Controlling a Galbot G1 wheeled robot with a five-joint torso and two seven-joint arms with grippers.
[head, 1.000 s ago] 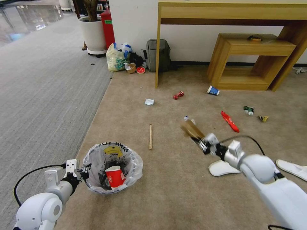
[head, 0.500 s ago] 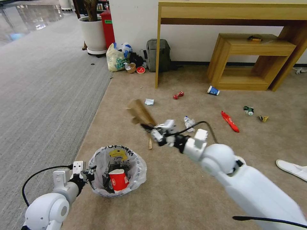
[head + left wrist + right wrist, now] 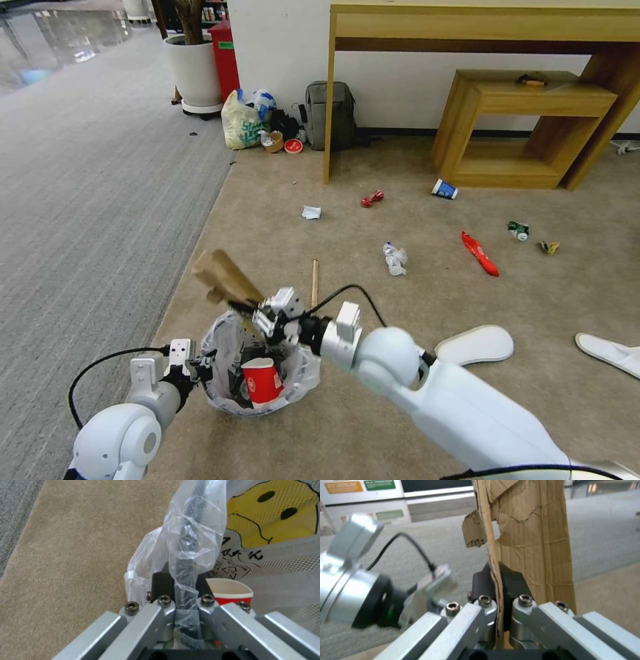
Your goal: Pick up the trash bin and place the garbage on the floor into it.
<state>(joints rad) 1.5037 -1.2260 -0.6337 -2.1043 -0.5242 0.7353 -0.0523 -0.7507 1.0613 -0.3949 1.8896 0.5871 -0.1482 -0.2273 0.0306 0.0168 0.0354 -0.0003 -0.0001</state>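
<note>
- Black trash bin (image 3: 230, 393), round, lined with a crinkly clear bag printed with a yellow face (image 3: 266, 510); stands at the near left of the beige carpet floor (image 3: 373, 413), beside the edge of the grey ribbed carpet (image 3: 87, 200).
- Left end effector (image 3: 200, 368): clamped narrow on the bin's rim and bag at its left side; the left wrist view shows the pads (image 3: 163, 582) pinching the rim through the plastic.
- Red-and-white paper cup (image 3: 261, 381): inside the bin, upright, mouth up.
- Right end effector (image 3: 248, 312): above the far side of the bin, closed on a torn cardboard piece (image 3: 223, 277); the right wrist view shows the board (image 3: 533, 537) edge-on between the pads.
- Cardboard piece: tilted up and to the left, clear of the bag, its free end over the carpet beyond the bin.
- Wooden stick (image 3: 314, 283): flat on the floor just beyond the right arm.
- Crumpled paper (image 3: 395, 258): mid-floor, right of the stick.
- Small white scrap (image 3: 311, 213) and red wrapper (image 3: 372, 198): farther off, near the bench (image 3: 480, 27) leg.
- Blue paper cup (image 3: 444, 189): on its side beside the low wooden shelf (image 3: 533, 127).
- Long red wrapper (image 3: 480, 254), green crushed bottle (image 3: 518, 231), small yellow scrap (image 3: 549, 247): right part of the floor, apart from each other.
- Two white slippers (image 3: 475, 345) (image 3: 610, 353): near right, soles up or down cannot be told.
</note>
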